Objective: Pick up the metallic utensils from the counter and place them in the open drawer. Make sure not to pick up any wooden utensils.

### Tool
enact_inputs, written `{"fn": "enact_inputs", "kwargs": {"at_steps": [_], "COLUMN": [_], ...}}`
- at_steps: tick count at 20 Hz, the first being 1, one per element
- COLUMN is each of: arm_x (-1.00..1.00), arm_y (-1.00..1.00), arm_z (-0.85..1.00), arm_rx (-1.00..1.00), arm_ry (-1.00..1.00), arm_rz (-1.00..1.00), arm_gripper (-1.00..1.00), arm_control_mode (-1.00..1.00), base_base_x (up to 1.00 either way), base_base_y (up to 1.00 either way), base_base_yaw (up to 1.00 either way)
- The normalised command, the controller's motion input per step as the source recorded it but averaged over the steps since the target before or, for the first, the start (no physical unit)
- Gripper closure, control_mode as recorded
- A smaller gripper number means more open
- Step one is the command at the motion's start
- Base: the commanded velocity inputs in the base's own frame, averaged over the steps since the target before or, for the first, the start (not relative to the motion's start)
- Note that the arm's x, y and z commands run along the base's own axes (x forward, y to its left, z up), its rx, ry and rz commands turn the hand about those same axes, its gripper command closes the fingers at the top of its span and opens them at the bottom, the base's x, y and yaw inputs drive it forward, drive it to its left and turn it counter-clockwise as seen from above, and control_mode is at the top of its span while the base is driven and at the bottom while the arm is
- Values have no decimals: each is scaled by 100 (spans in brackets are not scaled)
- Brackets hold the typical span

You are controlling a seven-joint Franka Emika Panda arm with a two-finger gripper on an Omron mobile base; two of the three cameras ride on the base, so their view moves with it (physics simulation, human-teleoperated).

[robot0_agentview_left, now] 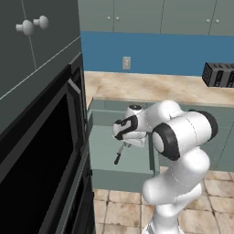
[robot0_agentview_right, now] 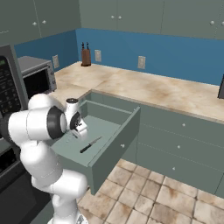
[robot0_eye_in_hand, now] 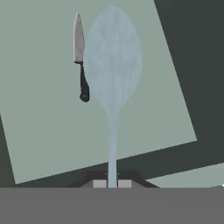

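Spoon [robot0_eye_in_hand: 113, 65], slim pale silver-grey metal with smooth oval bowl and thin handle, runs up the centre of the hand view, handle end pinched between the closed tips of the hand [robot0_eye_in_hand: 112, 183]. Knife [robot0_eye_in_hand: 80, 57], silver blade and black handle, lies upper left on the flat grey-green floor of the open drawer [robot0_agentview_right: 114, 146]. Dark grey-green drawer wall crosses upper right.

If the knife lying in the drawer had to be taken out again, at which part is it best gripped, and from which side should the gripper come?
Probably at the black handle of the knife, coming straight down from above. It lies flat on the floor of the open drawer, whose walls block any sideways approach. The gripper is shut on the spoon, so that must be released first.
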Motion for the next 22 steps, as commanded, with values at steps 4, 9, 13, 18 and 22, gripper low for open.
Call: {"fn": "enact_inputs", "kwargs": {"at_steps": [4,9,13,18,22], "arm_x": [53,40,37,41,43], "arm_y": [0,0,1,0,0], "arm_z": [-52,-52,-44,-46,-47], "arm_rx": [-2,0,-1,0,0], "arm_ry": [3,7,7,10,10], "arm_rz": [0,0,0,0,0], "arm_gripper": [100,100,100,100,100], "arm_control_mode": [-100,-100,-100,-100,-100], "base_base_x": [0,0,0,0,0], "base_base_y": [0,0,0,0,0], "base_base_yaw": [0,0,0,0,0]}}
